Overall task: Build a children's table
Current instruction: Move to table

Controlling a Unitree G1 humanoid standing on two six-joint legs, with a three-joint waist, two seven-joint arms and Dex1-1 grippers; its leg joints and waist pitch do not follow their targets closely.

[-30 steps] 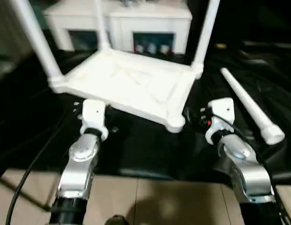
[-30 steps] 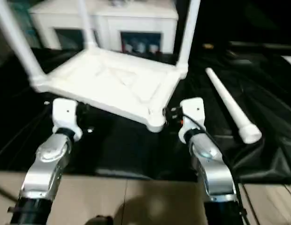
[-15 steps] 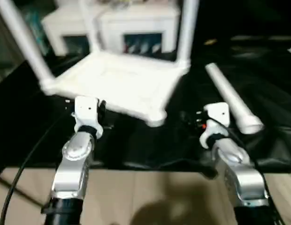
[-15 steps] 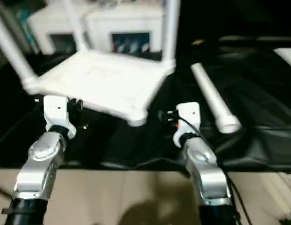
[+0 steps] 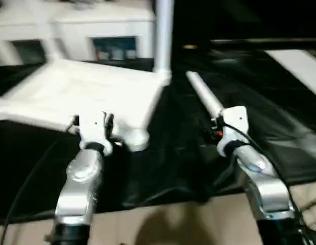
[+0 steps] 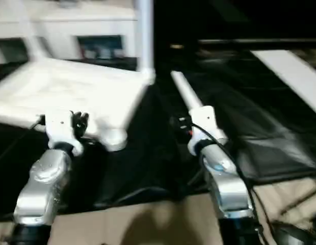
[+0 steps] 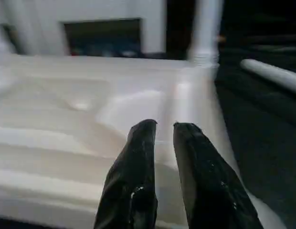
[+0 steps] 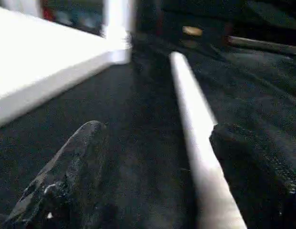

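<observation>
The white table top (image 5: 81, 94) lies upside down on black cloth, ribbed underside up. One leg (image 5: 163, 35) stands in its far right corner socket. The near right corner socket (image 5: 136, 139) has no leg in it. A loose tapered leg (image 5: 204, 97) lies on the cloth to the right of the top. My left gripper (image 7: 164, 125) is shut with nothing in it, just above the near edge of the top. My right gripper (image 8: 160, 131) is open, and the loose leg (image 8: 191, 105) runs between its fingers, close to one of them.
A white cabinet (image 5: 97, 30) with glass-fronted compartments stands behind the table top. The black cloth (image 5: 168, 163) covers the work area, with a tan floor strip (image 5: 163, 224) at the front. A pale flat board (image 5: 300, 66) lies at the far right.
The camera has swung right, so the whole scene sits further left. My right gripper has gone from beside the top's near corner to the loose leg. The left gripper stays at the top's near edge.
</observation>
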